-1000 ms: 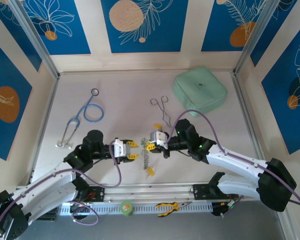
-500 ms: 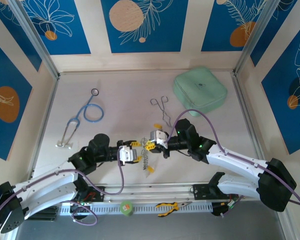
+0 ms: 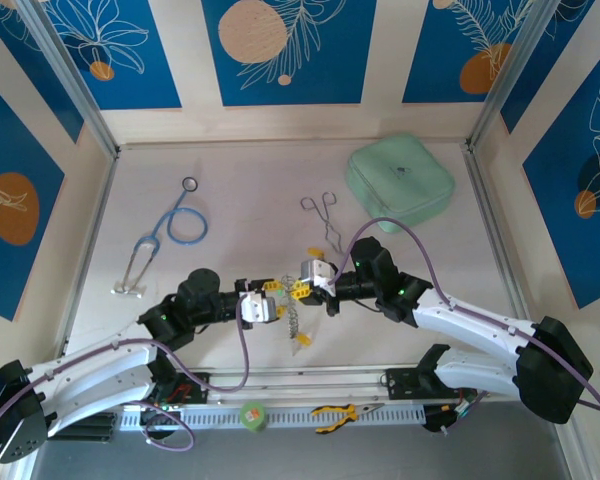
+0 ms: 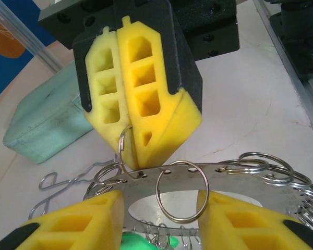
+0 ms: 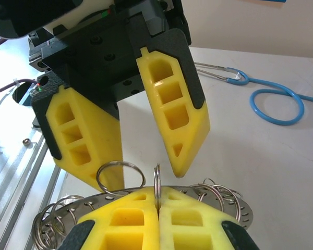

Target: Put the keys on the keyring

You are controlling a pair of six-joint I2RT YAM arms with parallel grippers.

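The keyring (image 3: 292, 312) is a flat silvery ring plate (image 4: 224, 174) fringed with small split rings, held up between both grippers. My right gripper (image 3: 302, 285) is shut on one small split ring (image 5: 157, 182) at the plate's rim (image 5: 240, 208). My left gripper (image 3: 267, 305) faces it. The left gripper's yellow fingers (image 4: 78, 224) stand open on either side of another small split ring (image 4: 181, 191) hanging from the plate. A green key head (image 4: 135, 240) shows under the plate. Yellow keys lie by the ring (image 3: 300, 340) and behind the right gripper (image 3: 313, 252).
A mint-green pouch (image 3: 400, 185) sits at the back right, silver forceps (image 3: 325, 215) in front of it, and a blue stethoscope (image 3: 170, 225) at the left. Yellow-handled pliers (image 3: 335, 412) lie on the front rail.
My left gripper has moved right, up to the keyring, and its fingers now straddle a small ring. The right gripper has kept its grip and place.
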